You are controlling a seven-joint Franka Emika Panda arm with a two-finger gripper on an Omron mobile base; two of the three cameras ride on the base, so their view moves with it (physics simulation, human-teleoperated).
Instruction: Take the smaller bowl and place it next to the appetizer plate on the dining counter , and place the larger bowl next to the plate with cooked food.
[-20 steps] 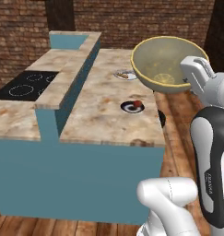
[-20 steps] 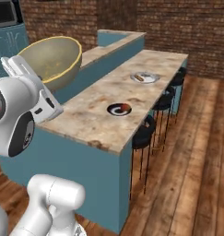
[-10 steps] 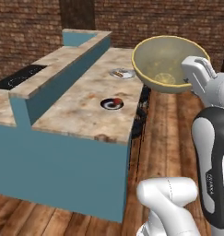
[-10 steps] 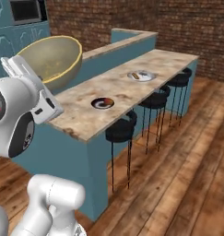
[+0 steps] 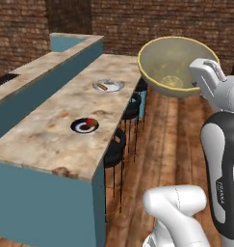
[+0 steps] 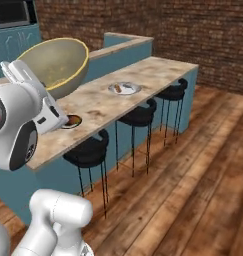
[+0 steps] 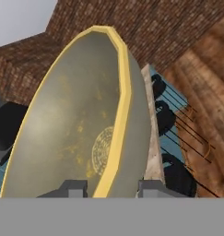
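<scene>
My gripper point(image 5: 196, 85) point(image 6: 37, 85) point(image 7: 109, 189) is shut on the yellow rim of the larger bowl point(image 5: 172, 63) point(image 6: 55, 63) point(image 7: 72, 129), a wide tan bowl held tilted in the air beside the dining counter point(image 5: 51, 116) point(image 6: 158, 70). One fingertip point(image 7: 73, 187) sits inside the bowl and the other outside. The appetizer plate point(image 5: 84, 125) point(image 6: 74, 121) lies near the counter's near end, partly behind my arm in the right base view. Farther along lies the plate with cooked food point(image 5: 109, 86) point(image 6: 124, 88). The smaller bowl is out of view.
Black bar stools point(image 5: 114, 150) point(image 6: 88, 151) stand along the counter's open side over wooden floor point(image 6: 193, 165). A raised teal ledge point(image 5: 41, 72) runs along the counter's far side. A brick wall point(image 5: 152, 24) closes the room behind.
The base has driven, so the whole scene shifted: the counter now runs lengthwise away and the stools show. The larger bowl stays in my gripper as before.
</scene>
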